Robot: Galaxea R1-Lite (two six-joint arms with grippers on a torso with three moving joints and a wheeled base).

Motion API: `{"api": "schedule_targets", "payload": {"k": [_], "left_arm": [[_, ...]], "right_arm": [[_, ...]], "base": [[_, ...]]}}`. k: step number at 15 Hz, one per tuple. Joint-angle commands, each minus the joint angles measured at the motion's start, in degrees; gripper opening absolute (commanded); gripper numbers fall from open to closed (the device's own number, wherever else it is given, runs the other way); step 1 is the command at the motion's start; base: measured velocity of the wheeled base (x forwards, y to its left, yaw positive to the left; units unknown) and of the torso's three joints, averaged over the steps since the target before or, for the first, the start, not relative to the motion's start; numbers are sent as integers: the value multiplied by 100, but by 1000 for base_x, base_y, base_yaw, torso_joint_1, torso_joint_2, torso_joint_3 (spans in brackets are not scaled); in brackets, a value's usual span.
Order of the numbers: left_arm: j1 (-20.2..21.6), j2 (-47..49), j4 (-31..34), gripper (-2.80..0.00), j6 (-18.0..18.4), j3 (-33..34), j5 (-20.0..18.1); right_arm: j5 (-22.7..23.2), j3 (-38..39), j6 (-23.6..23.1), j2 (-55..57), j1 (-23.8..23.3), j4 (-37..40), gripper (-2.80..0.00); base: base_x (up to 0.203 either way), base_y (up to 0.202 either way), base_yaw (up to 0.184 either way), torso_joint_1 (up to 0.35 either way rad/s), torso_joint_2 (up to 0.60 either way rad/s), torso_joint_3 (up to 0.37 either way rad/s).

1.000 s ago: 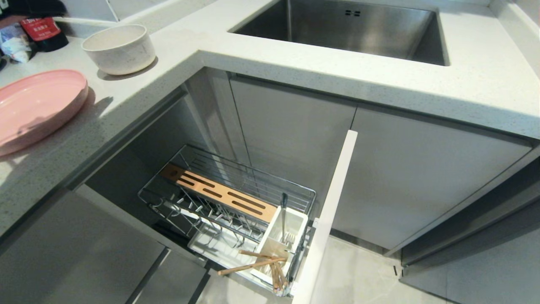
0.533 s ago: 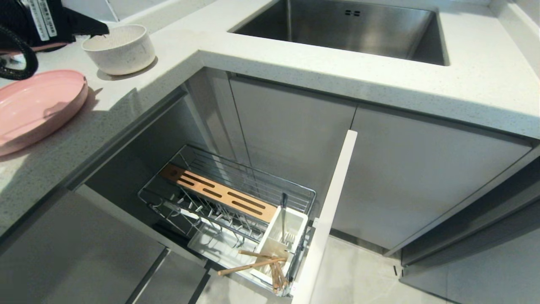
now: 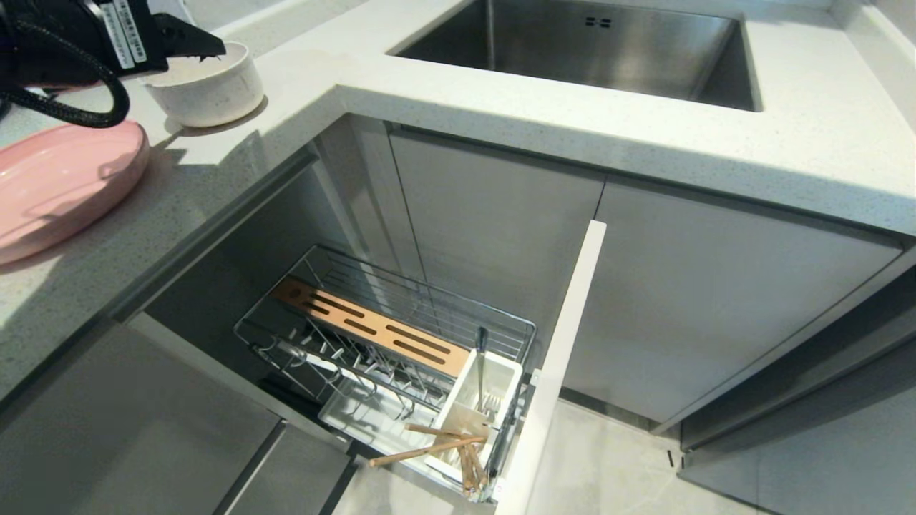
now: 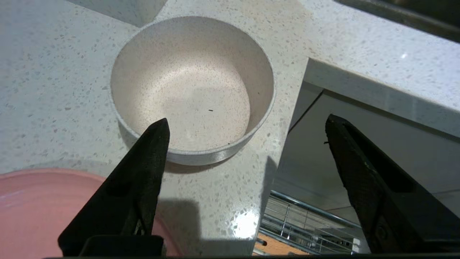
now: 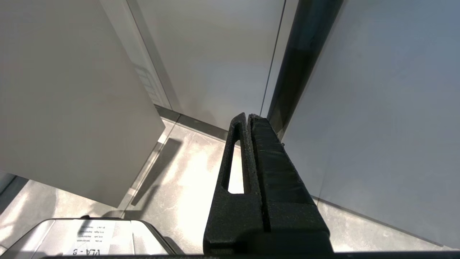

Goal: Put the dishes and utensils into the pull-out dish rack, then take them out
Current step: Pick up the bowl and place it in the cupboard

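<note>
the pull-out dish rack (image 3: 401,336) stands drawn out low in the near middle, as it did a second ago, its narrow front panel (image 3: 554,365) on the right. at its near end the chopsticks (image 3: 429,449) lie tilted over the edge of the white utensil caddy (image 3: 478,400), unmoved, and the fork (image 3: 481,368) stands upright in the caddy. the slotted wooden strip (image 3: 372,327) runs along the rack's far side.

up on the tabletop (image 3: 501,107), at the near left, the pink plate (image 3: 57,186) lies flat. just beyond it sits the cream bowl (image 3: 215,89), upright and empty, close to the tabletop's inner corner; neither has shifted.

what differs is the left arm: a second ago it was out of the head view, and now it has come in from the far left corner, its black body and cable over the plate's far edge. the left pincer (image 4: 248,124) has gone from pressed together to spread wide, holding nothing. it points down and forward, one finger (image 4: 143,162) over the bowl's near rim, the other finger (image 4: 363,169) out past the tabletop's edge above the open cabinet. whether it touches the bowl i cannot tell.

the right pincer (image 5: 249,120) hangs parked low beside grey cabinet doors, above the floor (image 5: 187,162), its fingers pressed together.

far behind lies the steel sink (image 3: 594,43).
</note>
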State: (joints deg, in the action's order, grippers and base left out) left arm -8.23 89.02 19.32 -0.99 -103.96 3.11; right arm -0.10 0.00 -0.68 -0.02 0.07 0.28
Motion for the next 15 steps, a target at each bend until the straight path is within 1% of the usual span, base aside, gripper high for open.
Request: {"api": "schedule_targets", "payload": {"k": [1, 8, 15], "left_arm": [[5, 231, 6, 0, -6, -48, 5], [5, 440, 36, 0, -7, -195, -3], [-12, 537, 45, 0, 11, -203, -3]], "right_arm": [[1, 0, -2, 0, 1, 1, -280], [1, 0, -2, 2, 1, 7, -280], [1, 0, -2, -6, 1, 0, -280]], "base": [[0, 0, 0, 0, 0, 0], [0, 0, 0, 0, 0, 0], [0, 0, 0, 0, 0, 0]]}}
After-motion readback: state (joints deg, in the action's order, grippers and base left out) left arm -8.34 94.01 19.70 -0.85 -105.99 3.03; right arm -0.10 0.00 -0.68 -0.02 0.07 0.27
